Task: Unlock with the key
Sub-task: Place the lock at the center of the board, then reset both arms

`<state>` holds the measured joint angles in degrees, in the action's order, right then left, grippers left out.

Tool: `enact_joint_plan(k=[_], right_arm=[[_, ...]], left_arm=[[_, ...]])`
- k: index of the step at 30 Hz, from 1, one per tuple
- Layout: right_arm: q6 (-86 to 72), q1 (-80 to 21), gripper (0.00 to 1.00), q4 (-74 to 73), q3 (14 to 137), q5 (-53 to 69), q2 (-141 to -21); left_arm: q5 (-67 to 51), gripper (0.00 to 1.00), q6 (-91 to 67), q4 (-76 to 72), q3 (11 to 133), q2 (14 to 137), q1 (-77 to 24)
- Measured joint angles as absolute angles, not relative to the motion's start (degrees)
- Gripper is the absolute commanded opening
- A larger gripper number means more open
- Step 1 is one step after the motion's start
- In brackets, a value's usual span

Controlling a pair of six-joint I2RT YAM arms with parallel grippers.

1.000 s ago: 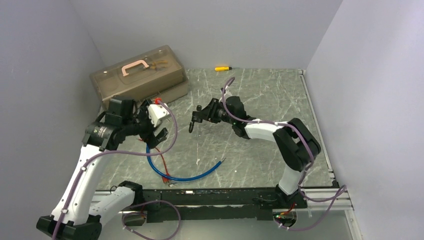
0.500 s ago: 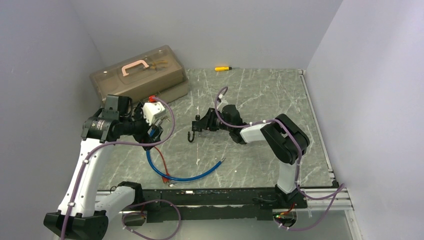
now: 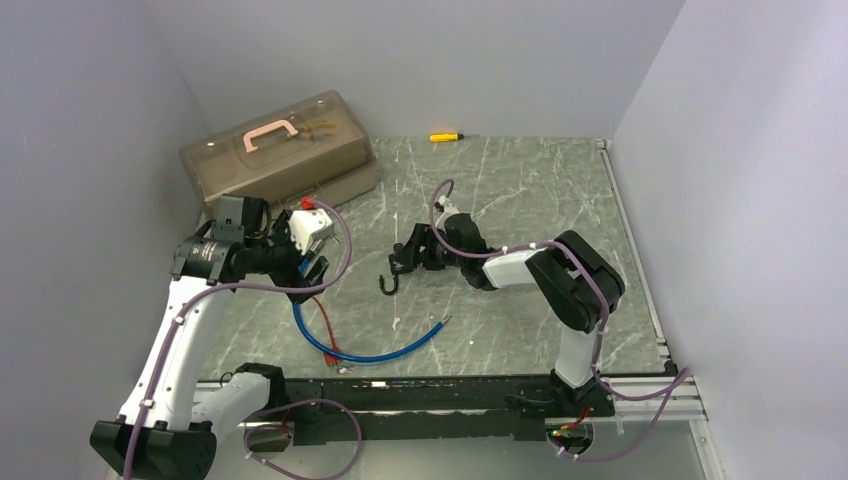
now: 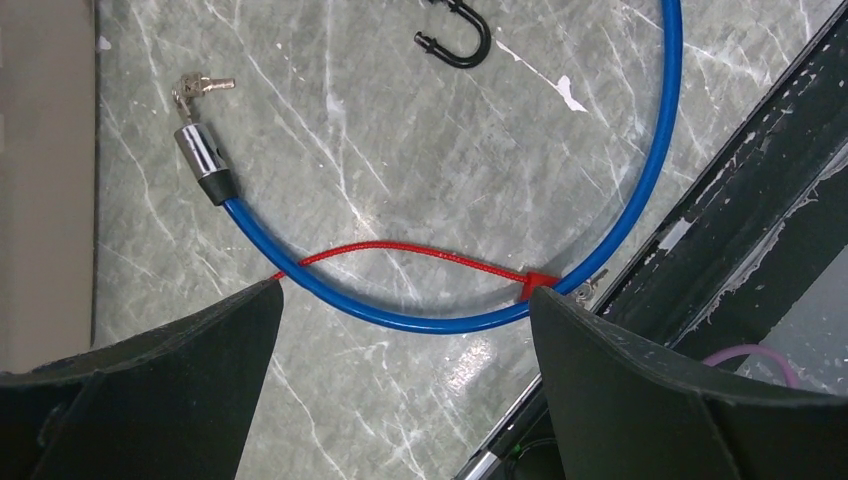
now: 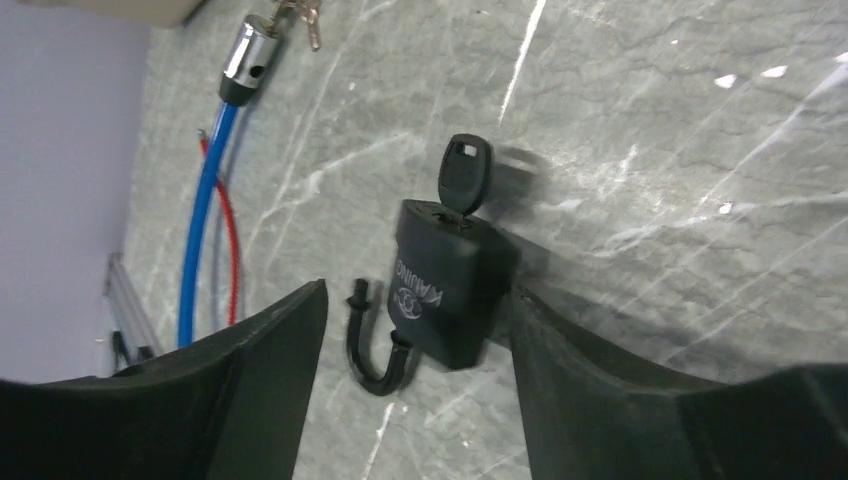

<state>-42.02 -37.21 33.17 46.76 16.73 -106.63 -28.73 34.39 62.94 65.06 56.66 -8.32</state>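
Observation:
A black padlock (image 5: 445, 290) lies on the grey marble table with a black key (image 5: 465, 175) in its keyhole. Its shackle (image 5: 375, 365) is swung out, free at one end. My right gripper (image 5: 418, 290) is open around the padlock, low over the table; the lock's body sits against one finger. In the top view the padlock (image 3: 402, 262) is mid-table at the right gripper (image 3: 405, 265). My left gripper (image 4: 405, 295) is open and empty, above a blue cable lock (image 4: 640, 190). It also shows in the top view (image 3: 315, 268).
The blue cable has a silver end (image 4: 200, 155) with small keys (image 4: 200, 88), and a red cord (image 4: 420, 255) crosses it. A brown toolbox (image 3: 275, 150) stands at the back left. A yellow screwdriver (image 3: 446, 136) lies at the back. The table's black front rail (image 3: 420, 385) runs along the near edge.
My right gripper lowered the padlock from the air onto the table and opened around it. My left gripper turned and drew in slightly over the blue cable.

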Motion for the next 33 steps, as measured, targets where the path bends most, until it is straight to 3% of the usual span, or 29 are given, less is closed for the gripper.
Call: enact_joint_plan(k=[3, 13, 18, 23, 29, 33], right_arm=[[-41.04, -37.21, 0.88, 29.43, 48.01, 16.29, -106.04], [-36.25, -36.67, 0.99, 11.27, 48.62, 8.99, -92.07], [-31.75, -34.83, 1.0, -0.3, 49.19, 2.11, -78.39], [-28.73, -22.65, 1.0, -7.01, 49.82, -4.56, -66.5], [-23.57, -12.4, 1.0, -1.61, 39.72, -18.48, -55.68], [-19.75, -11.55, 1.0, 1.19, 32.99, -27.53, -58.13]], left_arm=[[-28.73, 0.99, 34.13, 62.81, 64.29, 55.88, -8.34], [-28.64, 0.99, 32.47, 59.83, 63.92, 53.25, -7.4], [-28.62, 0.99, 29.93, 54.92, 62.94, 53.06, -3.84], [-29.08, 0.99, 26.5, 48.9, 61.95, 55.46, 4.78], [-32.73, 0.99, 21.04, 34.81, 56.38, 62.7, 15.92], [-33.19, 0.99, 17.15, 21.89, 44.36, 63.24, 18.04]])
